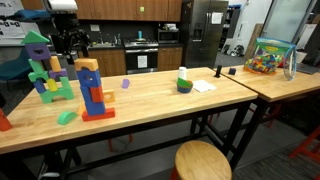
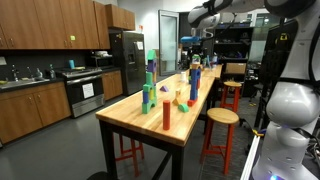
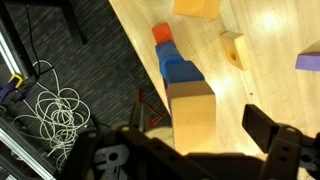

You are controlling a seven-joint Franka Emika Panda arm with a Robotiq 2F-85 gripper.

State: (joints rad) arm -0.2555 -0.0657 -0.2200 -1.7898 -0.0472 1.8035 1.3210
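A block tower stands on the wooden table (image 1: pixel 150 105): a tan block (image 1: pixel 88 66) on top, blue blocks (image 1: pixel 92 95) below and a red base (image 1: pixel 98 114). My gripper (image 1: pixel 70 48) hovers just above and beside the tower's top. In the wrist view the tan block (image 3: pixel 190 110) lies between the spread fingers of the gripper (image 3: pixel 200 135), with a gap on the right side, and the blue blocks (image 3: pixel 178 70) and red base (image 3: pixel 161 33) show below it. The gripper is open and holds nothing. It also shows in an exterior view (image 2: pixel 197 45) above the tower (image 2: pixel 195 80).
A green, blue and purple tower (image 1: pixel 45 70), a green block (image 1: pixel 67 117), a purple block (image 1: pixel 125 84), a green bowl (image 1: pixel 184 84) and white paper (image 1: pixel 203 87) share the table. A bin of coloured blocks (image 1: pixel 268 57) stands far right. A stool (image 1: pixel 203 160) stands in front. Cables (image 3: pixel 50 105) lie on the floor.
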